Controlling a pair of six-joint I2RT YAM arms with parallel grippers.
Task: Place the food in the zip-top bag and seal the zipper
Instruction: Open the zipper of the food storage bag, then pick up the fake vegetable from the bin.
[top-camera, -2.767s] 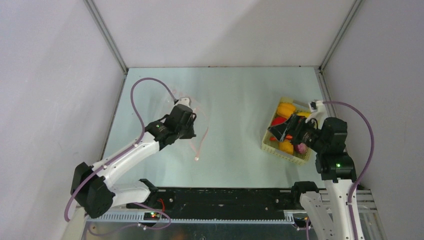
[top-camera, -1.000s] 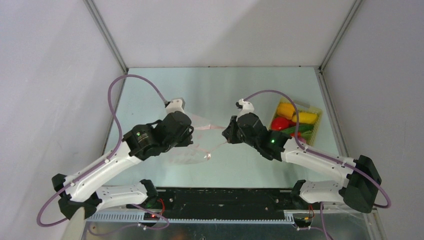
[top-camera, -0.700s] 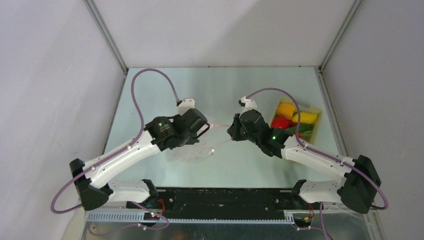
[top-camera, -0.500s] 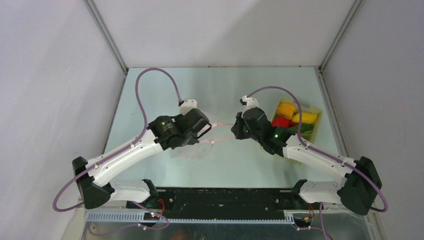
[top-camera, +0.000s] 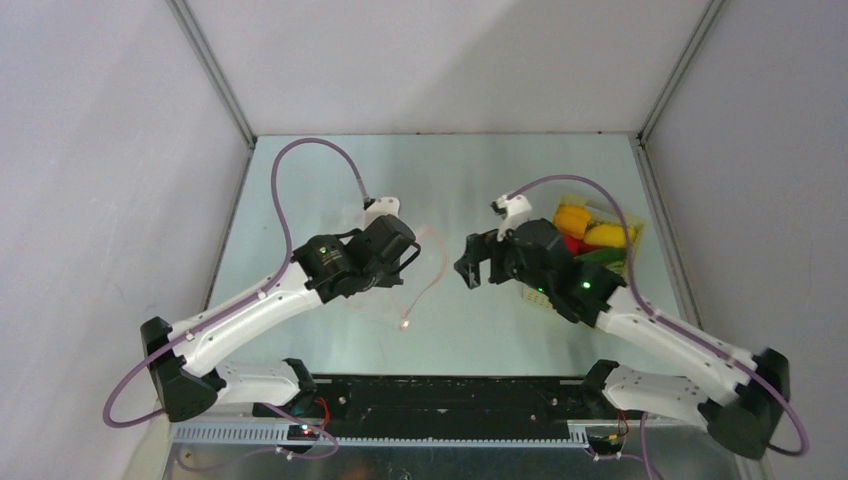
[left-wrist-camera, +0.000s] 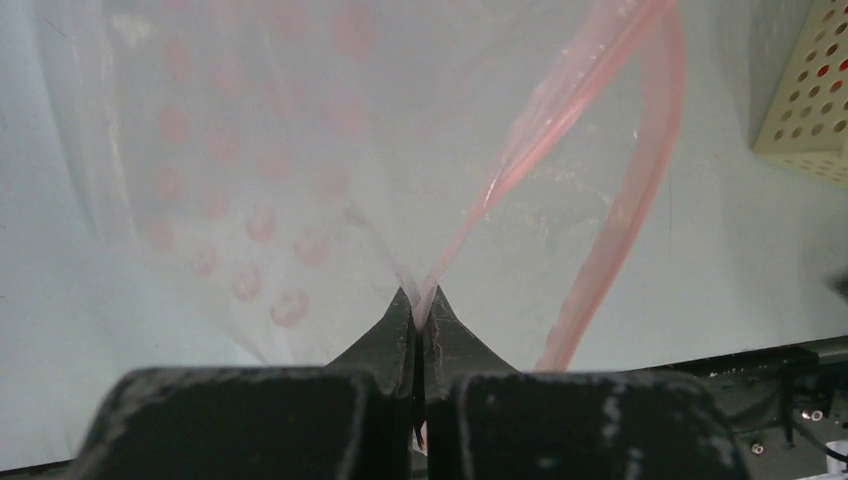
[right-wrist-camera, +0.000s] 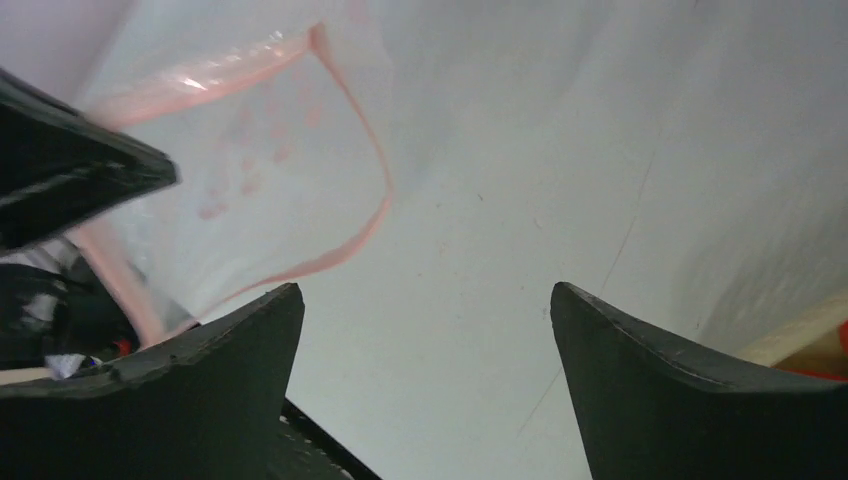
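Bag (left-wrist-camera: 230, 200) hangs left of basket (left-wrist-camera: 810, 110), zipper (left-wrist-camera: 630, 190) clamped in left end effector (left-wrist-camera: 420, 320). Right end effector (right-wrist-camera: 425, 290) just left of basket, jaws apart, empty. Food (top-camera: 572, 218) inside basket.

No legible text, label, brand, number or sign on anything in view.

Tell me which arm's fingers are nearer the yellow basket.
Right. The right fingers hang open beside the basket; the left fingers pinch the zip-top bag farther away.
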